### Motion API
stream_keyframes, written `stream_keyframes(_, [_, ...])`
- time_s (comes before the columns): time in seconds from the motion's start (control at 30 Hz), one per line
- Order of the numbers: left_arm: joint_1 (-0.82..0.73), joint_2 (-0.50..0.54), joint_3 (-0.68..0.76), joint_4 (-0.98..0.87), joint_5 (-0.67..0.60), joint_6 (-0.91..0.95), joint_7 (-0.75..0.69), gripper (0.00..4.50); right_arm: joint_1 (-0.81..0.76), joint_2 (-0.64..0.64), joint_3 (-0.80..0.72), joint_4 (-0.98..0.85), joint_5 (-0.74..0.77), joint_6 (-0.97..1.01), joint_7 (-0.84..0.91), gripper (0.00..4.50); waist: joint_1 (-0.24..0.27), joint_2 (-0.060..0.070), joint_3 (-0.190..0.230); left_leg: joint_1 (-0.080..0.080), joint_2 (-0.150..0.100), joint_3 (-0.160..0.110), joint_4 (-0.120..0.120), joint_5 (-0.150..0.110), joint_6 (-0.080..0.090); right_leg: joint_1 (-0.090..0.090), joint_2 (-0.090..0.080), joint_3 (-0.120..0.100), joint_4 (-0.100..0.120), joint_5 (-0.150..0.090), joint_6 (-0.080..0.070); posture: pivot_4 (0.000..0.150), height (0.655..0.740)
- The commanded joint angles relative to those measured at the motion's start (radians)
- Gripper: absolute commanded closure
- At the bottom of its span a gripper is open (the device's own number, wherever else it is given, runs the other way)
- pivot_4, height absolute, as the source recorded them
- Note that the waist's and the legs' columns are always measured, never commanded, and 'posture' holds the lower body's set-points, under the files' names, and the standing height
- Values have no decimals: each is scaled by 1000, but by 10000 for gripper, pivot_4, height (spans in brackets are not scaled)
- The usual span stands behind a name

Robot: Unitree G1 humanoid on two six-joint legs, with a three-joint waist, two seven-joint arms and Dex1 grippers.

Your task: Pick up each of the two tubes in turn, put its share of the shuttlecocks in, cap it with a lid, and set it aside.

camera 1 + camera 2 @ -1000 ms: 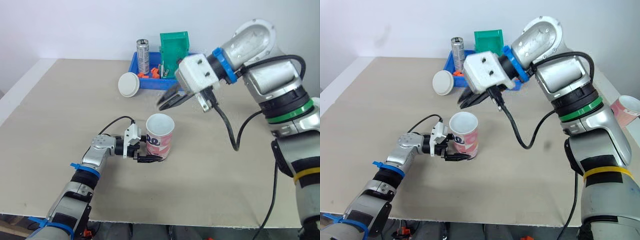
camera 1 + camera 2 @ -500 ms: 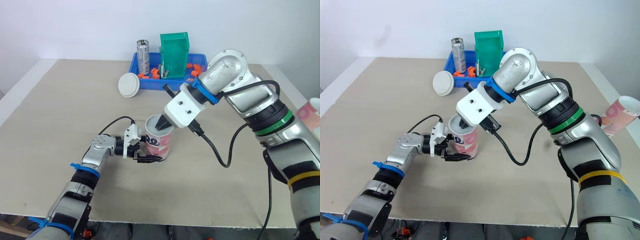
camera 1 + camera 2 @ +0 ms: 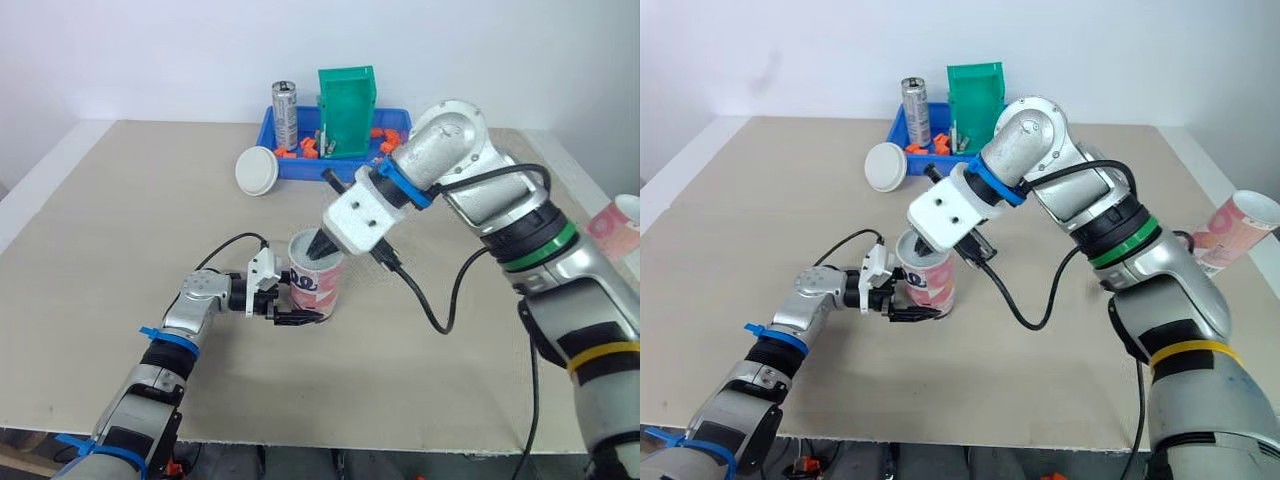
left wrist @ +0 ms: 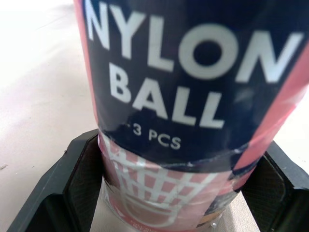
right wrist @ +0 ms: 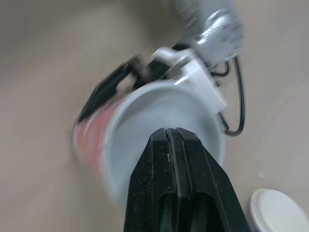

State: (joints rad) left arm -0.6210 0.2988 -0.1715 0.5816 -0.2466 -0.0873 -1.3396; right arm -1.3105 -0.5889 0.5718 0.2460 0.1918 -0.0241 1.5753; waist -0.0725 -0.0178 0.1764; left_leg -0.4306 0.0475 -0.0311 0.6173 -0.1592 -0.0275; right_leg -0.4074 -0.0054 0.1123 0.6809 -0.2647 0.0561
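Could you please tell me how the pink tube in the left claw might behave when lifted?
The tube looks like thin card, open-topped, so probably light and easily dented. The left claw grips it near its base while it stands upright, so it may tip.

The pink cardboard tube (image 4: 193, 96) between the black left fingers (image 4: 72, 183) carries a navy band with white lettering; nearer the fingers, a white net pattern. The round plastic lid (image 3: 257, 170) is white.
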Motion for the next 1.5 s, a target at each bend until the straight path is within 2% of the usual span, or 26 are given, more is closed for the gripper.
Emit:
stream_keyframes(0.03, [5,4,-4,6,15,3,2,6652,-19,-70,-109,-12,89,111,39,38281,5,0,0,-1,0,-1,0,0,0,0,0,0,0,0,2,1500,7362])
stream_keyframes(0.07, [4,3,-4,7,15,3,0,6652,-2,-99,-114,-25,92,122,39,36718,7,-1,0,-2,0,-1,0,0,0,0,0,0,0,1,4,1500,7362])
stream_keyframes(0.17, [1,3,-5,4,11,5,-3,6652,67,-172,-177,-90,127,204,36,22605,15,-1,0,-4,-1,-1,0,-1,-2,-1,-1,-1,-2,1,4,1500,7362])
stream_keyframes(0.3, [-5,6,-3,4,7,8,-13,6652,175,-242,-282,-197,176,324,-19,1533,17,0,1,-4,-1,-1,0,-3,-2,-3,0,-1,-1,-1,2,1500,7362])
stream_keyframes(0.33, [-7,7,-3,3,6,10,-15,6652,207,-256,-312,-227,194,364,-41,332,18,0,1,-4,0,-2,0,-3,-2,-3,1,-1,-1,-1,2,1500,7362])
stream_keyframes(0.5, [-17,12,0,3,4,14,-22,6652,416,-310,-432,-398,236,500,-168,332,22,0,1,-5,0,-3,0,-3,-2,-2,1,-1,-1,-3,5,1500,7362])
stream_keyframes(0.7, [-20,17,5,4,1,24,-18,6652,642,-288,-552,-593,311,623,-348,332,21,0,1,-5,-1,-3,1,-3,-2,-3,1,-1,-1,-2,6,1500,7362])
stream_keyframes(0.77, [-22,20,8,-1,-7,46,-23,1010,682,-281,-560,-639,321,640,-383,0,22,0,1,-5,-1,-3,1,-3,-2,-2,1,-1,-1,-2,6,1500,7362])
stream_keyframes(0.8, [-22,22,11,-6,-14,54,-29,169,695,-281,-560,-654,324,644,-392,0,21,0,1,-5,0,-3,1,-3,-2,-2,1,-1,-1,-2,6,1500,7362])
stream_keyframes(0.97, [-16,32,40,-43,-51,86,-30,169,714,-302,-553,-659,309,645,-405,0,22,-1,1,-6,-1,-3,2,-3,-2,-2,1,-1,-1,-2,7,1500,7362])
stream_keyframes(1.17, [50,129,78,-148,-101,170,-74,169,768,-334,-517,-654,265,601,-386,0,20,-1,2,-6,0,-3,1,-4,-2,-3,1,-1,-1,-4,6,1500,7362])
stream_keyframes(1.37, [141,294,169,-321,-163,248,-81,169,799,-306,-489,-621,238,568,-402,0,22,-2,3,-6,0,-3,0,-4,-2,-4,1,-2,-1,-4,5,1500,7362])
stream_keyframes(1.43, [161,336,214,-388,-209,287,-77,169,805,-288,-478,-606,226,556,-412,0,23,-4,3,-6,0,-3,0,-4,-3,-4,1,-2,-1,-4,5,1500,7362])
stream_keyframes(1.5, [178,372,296,-513,-327,392,-50,169,811,-253,-461,-578,211,541,-428,0,23,-6,4,-6,0,-3,1,-4,-3,-3,0,-2,-1,-4,5,1500,7362])
